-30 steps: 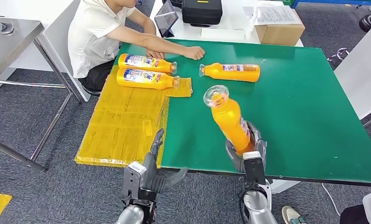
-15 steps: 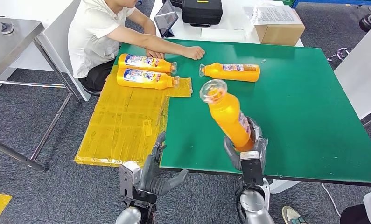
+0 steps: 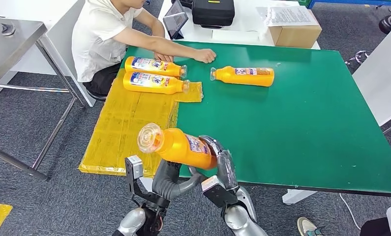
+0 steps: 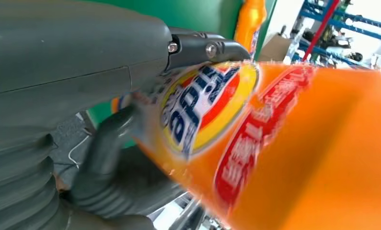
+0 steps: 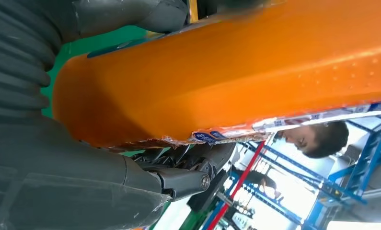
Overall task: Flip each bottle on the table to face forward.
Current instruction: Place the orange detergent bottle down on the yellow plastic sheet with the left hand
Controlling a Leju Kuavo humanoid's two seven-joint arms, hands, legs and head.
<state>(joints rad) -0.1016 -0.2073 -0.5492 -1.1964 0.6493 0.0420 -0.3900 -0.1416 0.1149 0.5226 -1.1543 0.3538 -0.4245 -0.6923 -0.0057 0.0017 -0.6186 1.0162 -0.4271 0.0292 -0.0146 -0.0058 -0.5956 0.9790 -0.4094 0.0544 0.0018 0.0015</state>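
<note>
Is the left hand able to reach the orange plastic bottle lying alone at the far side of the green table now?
Probably not: the left hand is under the held orange bottle, far from the lone bottle.

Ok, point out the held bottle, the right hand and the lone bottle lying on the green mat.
held bottle (image 3: 181, 146), head view, orange body near the label
right hand (image 3: 224, 164), head view, fingers around the bottle's base
lone bottle (image 3: 243, 76), head view, mid body

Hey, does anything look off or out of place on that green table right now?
One thing: the label on the held bottle looks torn and ragged along its edge in the right wrist view. The right hand holds that bottle sideways over the near table edge. Nothing looks spilled.
</note>
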